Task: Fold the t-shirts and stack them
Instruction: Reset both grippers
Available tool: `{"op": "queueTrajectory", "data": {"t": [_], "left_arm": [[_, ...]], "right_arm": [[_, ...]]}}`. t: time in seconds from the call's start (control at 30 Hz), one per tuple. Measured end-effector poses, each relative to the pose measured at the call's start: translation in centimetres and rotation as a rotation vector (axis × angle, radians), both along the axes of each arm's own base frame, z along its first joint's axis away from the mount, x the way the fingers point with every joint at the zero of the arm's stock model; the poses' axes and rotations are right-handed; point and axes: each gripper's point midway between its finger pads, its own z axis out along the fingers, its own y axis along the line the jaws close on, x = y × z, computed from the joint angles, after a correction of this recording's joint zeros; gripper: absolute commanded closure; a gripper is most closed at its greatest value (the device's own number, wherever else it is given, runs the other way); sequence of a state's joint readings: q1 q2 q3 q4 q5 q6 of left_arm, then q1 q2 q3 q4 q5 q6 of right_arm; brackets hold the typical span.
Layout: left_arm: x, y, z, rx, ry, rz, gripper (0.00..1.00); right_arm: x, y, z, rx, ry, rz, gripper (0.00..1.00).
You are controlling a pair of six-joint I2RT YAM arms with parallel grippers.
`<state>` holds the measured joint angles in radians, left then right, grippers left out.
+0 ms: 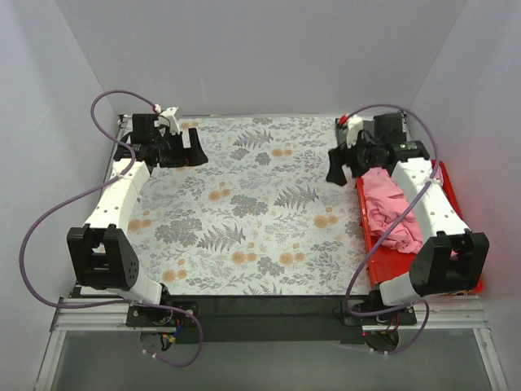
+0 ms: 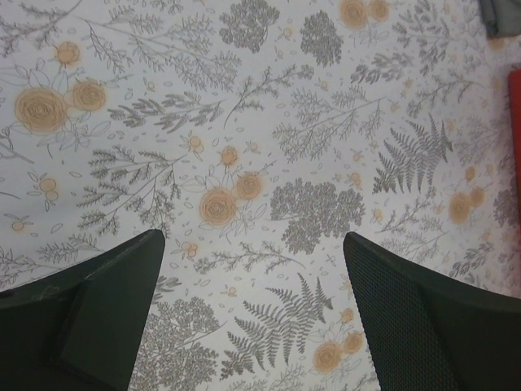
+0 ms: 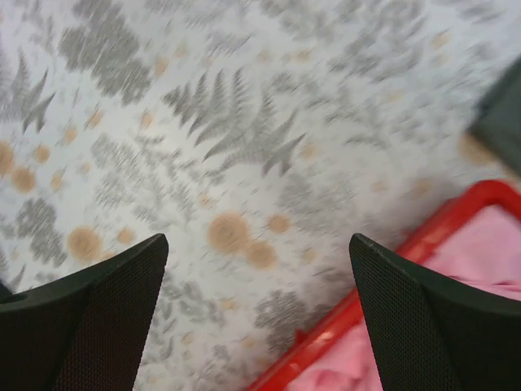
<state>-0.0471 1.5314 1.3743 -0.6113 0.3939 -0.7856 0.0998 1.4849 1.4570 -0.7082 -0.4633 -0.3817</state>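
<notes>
Crumpled pink t-shirts (image 1: 389, 213) lie piled in the red tray (image 1: 365, 238) at the right of the table. They also show in the right wrist view (image 3: 480, 252) inside the tray's rim (image 3: 324, 336). A dark charcoal t-shirt shows in the top view. My left gripper (image 1: 192, 148) is open and empty above the far left of the floral cloth (image 1: 260, 212); its wrist view (image 2: 252, 238) shows only cloth between the jaws. My right gripper (image 1: 337, 167) is open and empty just left of the tray's far end, and its wrist view (image 3: 258, 240) is blurred.
The right arm's forearm (image 1: 423, 191) stretches over the tray and hides part of the pink pile. White walls close the table in on three sides. A red sliver of the tray (image 2: 515, 122) shows at the left wrist view's right edge. A dark shape (image 3: 498, 122) cannot be identified.
</notes>
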Motion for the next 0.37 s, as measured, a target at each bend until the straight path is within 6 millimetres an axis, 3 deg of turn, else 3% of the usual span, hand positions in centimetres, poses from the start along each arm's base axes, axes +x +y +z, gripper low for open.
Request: {"op": "queueTrajectory", "data": {"t": [0.07,0.17,0.27,0.37], "left_arm": [[-1.1,0.1,-0.8,0.015,0.019,-0.019,0.08],[-3.6,0.4,-2.3,0.047,0.049,-0.043,0.08],[-6.2,0.9,-3.2,0.078,0.054,-0.054,0.08],[-8.5,1.3,-3.2,0.096,0.042,-0.047,0.08]], "right_arm": [[-3.8,1.4,-3.8,-0.006,0.118,0.045,0.02],[-8.8,2.4,-7.4,-0.018,0.231,0.098,0.02],[-11.4,2.2,-8.5,-0.025,0.250,0.105,0.02],[-12.6,1.9,-8.4,-0.029,0.227,0.100,0.01]]}}
